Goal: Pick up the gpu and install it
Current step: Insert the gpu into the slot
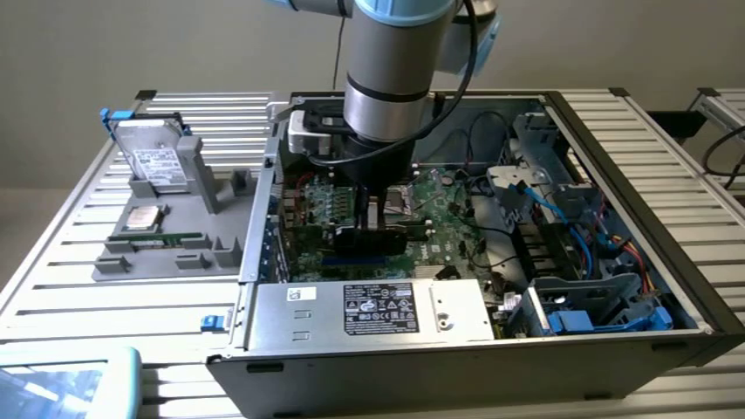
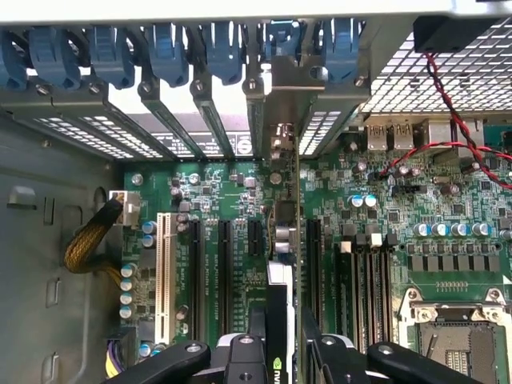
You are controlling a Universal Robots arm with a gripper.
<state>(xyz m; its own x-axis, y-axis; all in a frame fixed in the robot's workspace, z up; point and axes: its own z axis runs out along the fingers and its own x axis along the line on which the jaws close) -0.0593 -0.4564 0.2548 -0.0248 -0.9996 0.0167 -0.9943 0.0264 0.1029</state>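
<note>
At the exterior view's left, a grey holder point(image 1: 174, 236) on the slatted surface point(image 1: 70, 288) carries a silver hard drive point(image 1: 157, 166) and a narrow memory stick point(image 1: 157, 236). To its right stands the open computer case point(image 1: 466, 375), its motherboard point(image 1: 448, 209) exposed. The arm reaches down into the case. The gripper point(image 1: 382, 218) is clamped on the gpu point(image 1: 370, 238), with its fingers point(image 2: 240, 352) against both faces. In the wrist view the gpu stands on edge among the black expansion slots point(image 2: 225, 272), its metal bracket point(image 2: 292, 84) at the rear wall. Whether it is fully seated cannot be told. A labelled power supply point(image 1: 372, 310) sits at the near side.
</note>
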